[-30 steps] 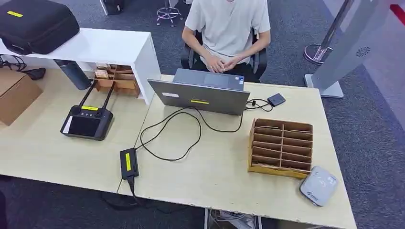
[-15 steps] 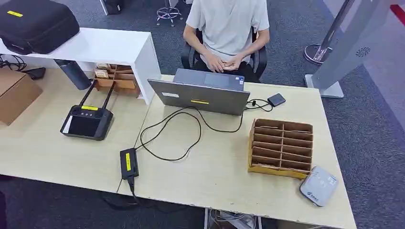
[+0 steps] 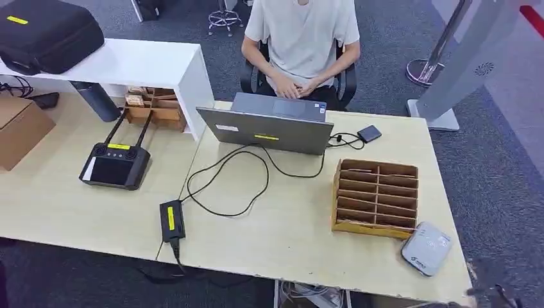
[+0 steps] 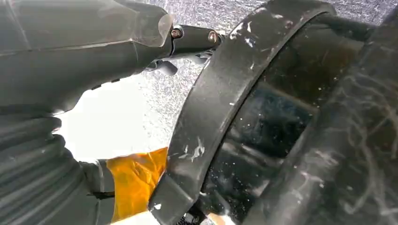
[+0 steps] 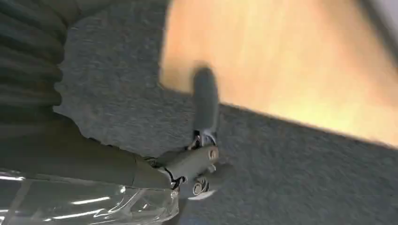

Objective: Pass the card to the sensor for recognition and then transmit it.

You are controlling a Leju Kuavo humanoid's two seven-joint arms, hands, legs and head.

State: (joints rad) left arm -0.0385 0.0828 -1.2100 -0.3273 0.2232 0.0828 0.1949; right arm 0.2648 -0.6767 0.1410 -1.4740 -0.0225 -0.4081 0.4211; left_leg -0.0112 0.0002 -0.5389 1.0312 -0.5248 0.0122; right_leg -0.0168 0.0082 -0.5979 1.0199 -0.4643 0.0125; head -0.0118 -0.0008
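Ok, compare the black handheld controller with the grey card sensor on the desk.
The black handheld controller with two antennas lies on the left tabletop; the rounded light-grey card sensor sits at the right front corner beside the cardboard slot organiser. The controller is dark, with a yellow label; the sensor is pale and smaller. Both lie flat.

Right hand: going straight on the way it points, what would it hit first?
Probably the pale wooden table's edge. The right hand is over grey carpet with a blurred finger aimed at that edge; height and depth are unclear, so it might pass under.
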